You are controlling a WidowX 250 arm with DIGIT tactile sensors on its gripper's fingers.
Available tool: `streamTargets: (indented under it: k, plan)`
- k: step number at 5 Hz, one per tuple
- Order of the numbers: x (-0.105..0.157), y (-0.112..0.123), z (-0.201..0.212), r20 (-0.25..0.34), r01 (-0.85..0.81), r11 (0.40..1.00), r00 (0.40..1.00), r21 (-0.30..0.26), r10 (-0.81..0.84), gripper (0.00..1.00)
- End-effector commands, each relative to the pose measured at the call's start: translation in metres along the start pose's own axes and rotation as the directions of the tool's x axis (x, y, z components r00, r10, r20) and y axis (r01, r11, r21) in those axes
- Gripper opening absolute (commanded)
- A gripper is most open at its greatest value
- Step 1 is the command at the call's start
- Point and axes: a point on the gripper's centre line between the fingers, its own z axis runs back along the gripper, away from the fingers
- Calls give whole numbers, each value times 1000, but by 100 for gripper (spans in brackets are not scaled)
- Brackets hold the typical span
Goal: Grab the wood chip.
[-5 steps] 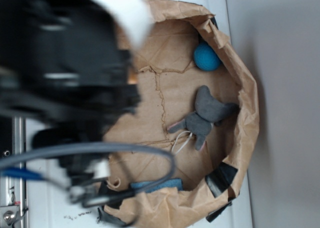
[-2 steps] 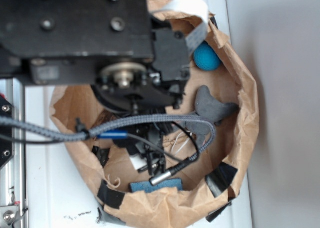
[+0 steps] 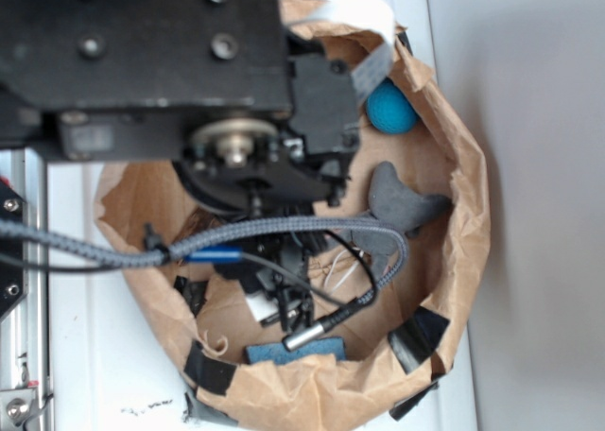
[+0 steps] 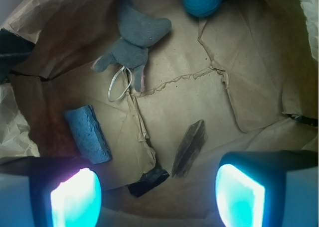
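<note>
The wood chip (image 4: 190,148) is a dark brown sliver lying flat on the brown paper floor of the paper-lined bowl, in the wrist view just above and between my fingertips. My gripper (image 4: 157,197) is open and empty, with its glowing pads (image 4: 75,199) wide apart above the paper. In the exterior view the arm (image 3: 189,72) covers the chip. The gripper (image 3: 284,299) hangs over the lower middle of the bowl.
A grey toy mouse (image 4: 132,38) lies at the far side, a blue ball (image 4: 201,0) beyond it. A blue sponge (image 4: 87,132) lies left of the chip. A black tape patch (image 4: 147,180) sits beside the chip's near end. Crumpled paper walls (image 3: 463,195) ring the bowl.
A second ago the arm was blurred and off to the left; it has swung over the bowl and has held still since 0.4 s ago.
</note>
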Motion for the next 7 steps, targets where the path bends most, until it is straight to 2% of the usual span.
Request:
streamTargets:
  k: [1,2,3,4,5,6,7]
  plan:
    - [0,4,-54,62,49,994,997,97,-55,100]
    - [2,9,-82,46,-16,990,999,141,9,100]
    - [10,24,-90,27,-77,987,997,139,74,100]
    - [10,42,-77,9,-64,995,998,81,64,100]
    - [0,65,-91,51,-42,985,998,169,33,100]
    - [-6,62,-113,98,-45,974,995,223,24,100]
    - [-4,60,-134,94,-23,969,996,246,0,100]
